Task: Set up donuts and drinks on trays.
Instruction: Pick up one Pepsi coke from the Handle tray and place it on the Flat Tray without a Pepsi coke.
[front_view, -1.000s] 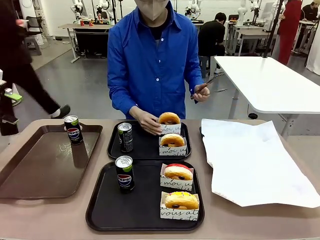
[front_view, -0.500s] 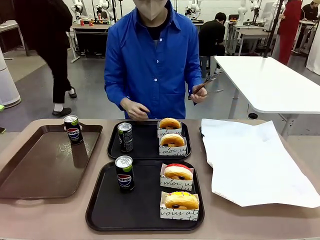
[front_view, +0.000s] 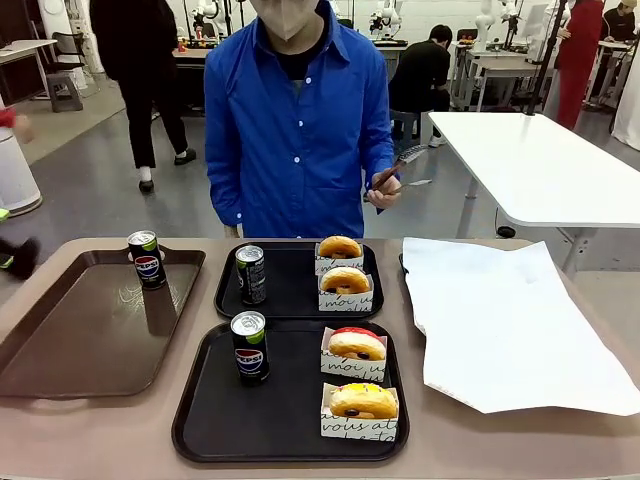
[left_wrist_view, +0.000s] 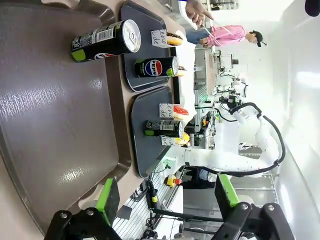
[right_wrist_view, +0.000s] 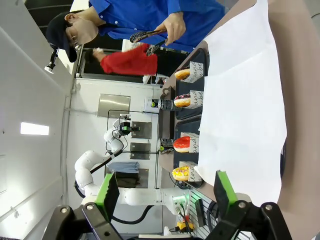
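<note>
Two black trays lie mid-table in the front view. The far tray (front_view: 294, 296) holds a Pepsi can (front_view: 250, 274) and two golden donuts (front_view: 340, 248) (front_view: 345, 281) in white sleeves. On the near tray (front_view: 285, 412) stand a can (front_view: 249, 347), a red-iced donut (front_view: 356, 345) and a yellow-iced donut (front_view: 363, 401). A third can (front_view: 147, 259) stands on the brown tray (front_view: 90, 330). My left gripper (left_wrist_view: 165, 197) hangs open beside the brown tray (left_wrist_view: 50, 115). My right gripper (right_wrist_view: 165, 195) is open beside the white paper (right_wrist_view: 240, 115).
A large white paper sheet (front_view: 505, 320) covers the table's right side. A person in a blue shirt stands at the far edge holding tongs (front_view: 398, 168) off the table. A white table stands behind at the right.
The person's hand has let go of the far donut on the far tray and drawn back off the table. Both donuts stay there. People behind have walked on.
</note>
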